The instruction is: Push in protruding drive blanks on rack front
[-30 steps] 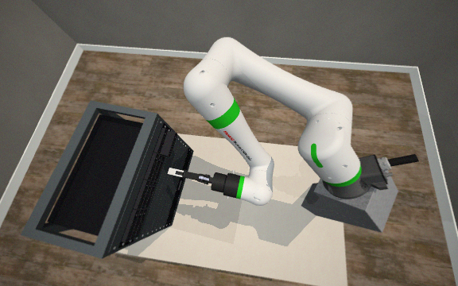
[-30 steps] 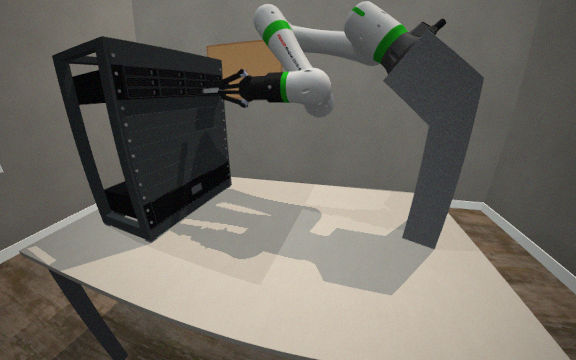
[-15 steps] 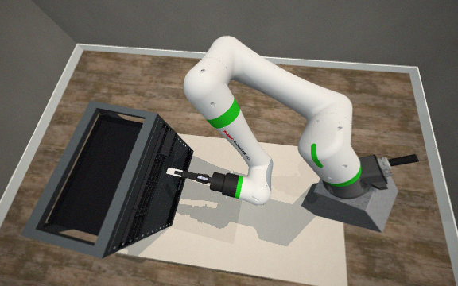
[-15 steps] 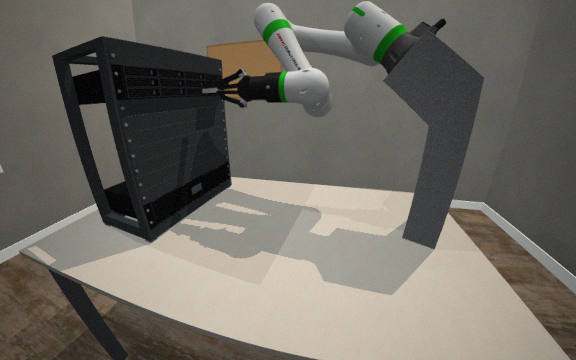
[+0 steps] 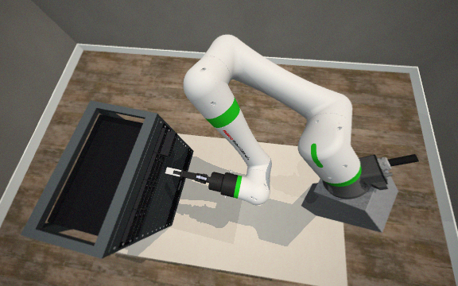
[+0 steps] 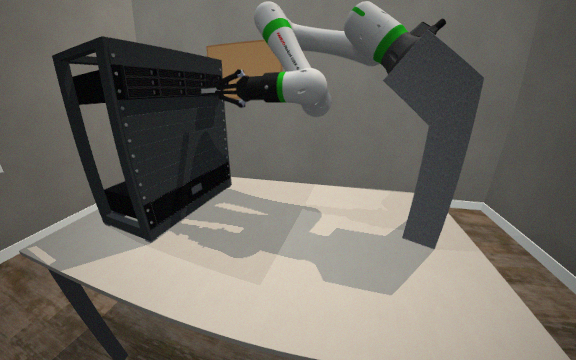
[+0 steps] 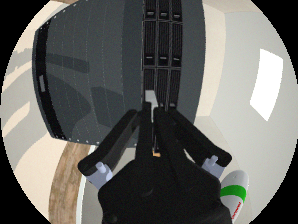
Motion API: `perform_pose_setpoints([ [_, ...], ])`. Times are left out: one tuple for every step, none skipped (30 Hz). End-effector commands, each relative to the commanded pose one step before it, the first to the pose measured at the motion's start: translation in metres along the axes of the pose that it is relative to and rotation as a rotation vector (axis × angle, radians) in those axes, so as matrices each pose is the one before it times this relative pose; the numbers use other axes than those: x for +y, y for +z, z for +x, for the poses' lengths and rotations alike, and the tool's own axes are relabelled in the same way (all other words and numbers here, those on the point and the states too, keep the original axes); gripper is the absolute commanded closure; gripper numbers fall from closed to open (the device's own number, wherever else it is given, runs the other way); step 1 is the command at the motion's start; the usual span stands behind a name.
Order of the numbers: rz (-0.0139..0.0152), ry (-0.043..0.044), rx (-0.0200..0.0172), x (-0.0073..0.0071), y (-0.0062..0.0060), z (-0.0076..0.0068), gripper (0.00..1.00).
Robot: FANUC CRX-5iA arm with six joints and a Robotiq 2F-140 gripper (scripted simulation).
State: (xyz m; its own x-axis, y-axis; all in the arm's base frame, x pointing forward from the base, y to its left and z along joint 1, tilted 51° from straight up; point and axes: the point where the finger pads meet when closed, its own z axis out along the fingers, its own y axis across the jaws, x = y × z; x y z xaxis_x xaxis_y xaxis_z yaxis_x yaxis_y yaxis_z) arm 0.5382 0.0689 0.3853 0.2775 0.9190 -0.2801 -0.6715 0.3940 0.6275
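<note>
Closed jaws (image 5: 173, 171) (image 6: 213, 91) (apparently touching) at the rack's (image 5: 133, 222) (image 6: 168, 117) (image 7: 115, 45) drive bays

Dark grey rack (image 5: 130, 179) (image 6: 118, 140) (image 7: 112, 50), black drive bays (image 6: 165, 84) (image 7: 162, 42).
White arm (image 5: 277, 79) (image 6: 298, 50) (image 7: 234, 192), green bands; black gripper (image 5: 189, 175) (image 6: 222, 91) (image 7: 149, 97); brown wood-grain floor (image 5: 153, 79) (image 6: 13, 310) (image 7: 65, 185).

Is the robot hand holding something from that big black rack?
No, nothing is held; the end effector is shut, its tips up at the front of the rack.
</note>
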Motion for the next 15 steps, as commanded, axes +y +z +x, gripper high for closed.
perform_pose_setpoints([
  [-0.00096, 0.00037, 0.00008, 0.00065, 0.00344, 0.00004, 0.90],
  [0.00000, 0.00000, 0.00000, 0.00000, 0.00170, 0.00000, 0.90],
  [0.00000, 0.00000, 0.00000, 0.00000, 0.00159, 0.00000, 0.90],
  [0.00000, 0.00000, 0.00000, 0.00000, 0.00129, 0.00000, 0.90],
  [0.00000, 0.00000, 0.00000, 0.00000, 0.00000, 0.00000, 0.90],
  [0.00000, 0.00000, 0.00000, 0.00000, 0.00000, 0.00000, 0.90],
  [0.00000, 0.00000, 0.00000, 0.00000, 0.00085, 0.00000, 0.90],
  [0.00000, 0.00000, 0.00000, 0.00000, 0.00039, 0.00000, 0.90],
  [0.00000, 0.00000, 0.00000, 0.00000, 0.00007, 0.00000, 0.90],
  [0.00000, 0.00000, 0.00000, 0.00000, 0.00000, 0.00000, 0.90],
  [0.00000, 0.00000, 0.00000, 0.00000, 0.00000, 0.00000, 0.90],
  [0.00000, 0.00000, 0.00000, 0.00000, 0.00000, 0.00000, 0.90],
  [0.00000, 0.00000, 0.00000, 0.00000, 0.00000, 0.00000, 0.90],
  [0.00000, 0.00000, 0.00000, 0.00000, 0.00000, 0.00000, 0.90],
  [0.00000, 0.00000, 0.00000, 0.00000, 0.00000, 0.00000, 0.90],
])
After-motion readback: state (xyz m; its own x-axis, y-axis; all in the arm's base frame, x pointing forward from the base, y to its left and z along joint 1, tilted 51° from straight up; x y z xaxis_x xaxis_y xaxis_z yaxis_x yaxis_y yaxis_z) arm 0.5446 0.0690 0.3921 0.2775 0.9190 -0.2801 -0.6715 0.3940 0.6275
